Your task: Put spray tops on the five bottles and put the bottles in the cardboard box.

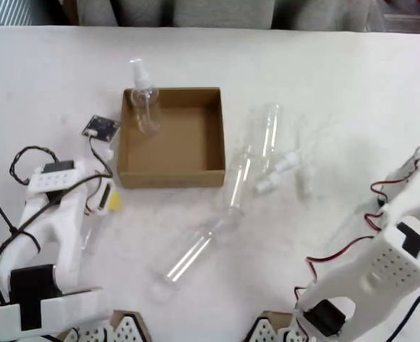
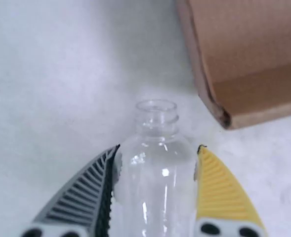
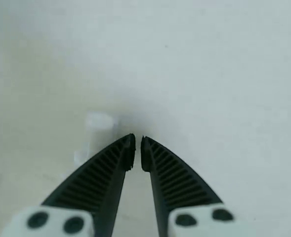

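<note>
Capped bottle [image 1: 145, 107] upright in cardboard box [image 1: 170, 173]; uncapped bottle [image 2: 157, 177] in left fingers [image 2: 81, 197]; others [image 1: 190, 255], spray tops [image 1: 279, 169] alongside

A brown square cardboard box [image 1: 170, 175] sits mid-tabletop [image 1: 324, 78]. A clear plastic bottle with a white spray top [image 1: 145, 105] stands in its far left corner. To the right of the box lie a clear open-necked bottle [image 1: 268, 128] and loose white spray tops [image 1: 277, 169]. A second open bottle [image 1: 236, 182] lies off the near right corner, and a third open bottle [image 1: 190, 258] lies nearer the arms. A small black circuit board [image 1: 100, 127] sits left of the box. By the near left corner, a fourth open bottle [image 2: 155, 187] is gripped between the left end effector's [image 2: 158, 147] fingers. The right end effector [image 3: 137, 139], its fingers together, is beside a small white spray top [image 3: 99, 121].
</note>
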You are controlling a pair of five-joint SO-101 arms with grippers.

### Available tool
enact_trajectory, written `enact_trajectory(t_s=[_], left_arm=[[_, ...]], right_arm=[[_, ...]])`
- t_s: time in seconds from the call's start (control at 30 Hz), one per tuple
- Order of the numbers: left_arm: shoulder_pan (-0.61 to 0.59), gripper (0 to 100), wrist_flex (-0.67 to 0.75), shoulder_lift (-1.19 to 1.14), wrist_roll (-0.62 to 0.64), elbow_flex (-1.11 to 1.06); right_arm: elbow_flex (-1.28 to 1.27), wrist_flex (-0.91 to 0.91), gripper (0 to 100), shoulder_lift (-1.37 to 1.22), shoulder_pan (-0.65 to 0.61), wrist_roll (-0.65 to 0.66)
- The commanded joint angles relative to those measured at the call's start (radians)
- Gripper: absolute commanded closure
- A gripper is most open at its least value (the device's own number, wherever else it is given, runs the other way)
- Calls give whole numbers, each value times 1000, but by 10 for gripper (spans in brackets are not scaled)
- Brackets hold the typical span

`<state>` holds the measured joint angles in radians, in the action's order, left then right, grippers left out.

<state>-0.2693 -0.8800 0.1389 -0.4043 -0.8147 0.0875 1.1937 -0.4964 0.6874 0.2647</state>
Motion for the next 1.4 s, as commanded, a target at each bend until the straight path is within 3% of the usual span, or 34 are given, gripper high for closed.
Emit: enact_trajectory(t_s=[0.0, 0.3, 0.67, 0.9, 1.03, 1.2, 1.37], left_arm=[[-8, 894, 11, 51, 5, 3], [-7, 894, 12, 53, -15, 3], [-7, 894, 9, 54, -37, 3], [-5, 894, 9, 54, -37, 3], [-5, 894, 9, 54, -37, 3], [-5, 894, 9, 54, -37, 3], [-5, 894, 9, 54, -40, 3]], right_arm=[[72, -5, 983, 24, -62, -58], [199, 101, 983, 28, -87, -52], [149, 202, 983, 93, -85, -100], [-135, 90, 983, 358, -119, -114], [-276, -18, 980, 479, -140, -229], [-338, -39, 885, 510, -193, -247], [-341, -48, 885, 510, -206, -272]])
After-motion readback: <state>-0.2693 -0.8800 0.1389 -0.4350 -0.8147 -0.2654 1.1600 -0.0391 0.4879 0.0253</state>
